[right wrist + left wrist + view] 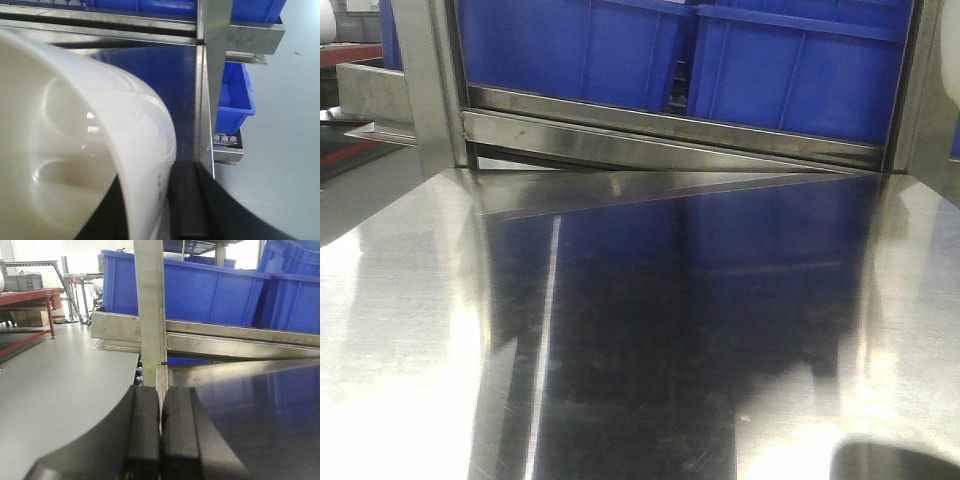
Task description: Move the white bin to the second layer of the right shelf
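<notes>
White bin (pixel 75 150) shows clearly only in the right wrist view, its wall pinched by the right end effector (pixel 147 202). Left end effector (pixel 160 440) is pressed together at the shiny steel desk (pixel 670 350) edge; blue crates (pixel 800 70) stand behind.

Left claw (pixel 160 407) matte black, blocky, flat-faced

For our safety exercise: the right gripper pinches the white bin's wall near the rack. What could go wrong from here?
The right gripper holds the white bin by one smooth wall only; it might slip or tilt.
The steel upright stands close beside it; the bin could knock it.
</notes>
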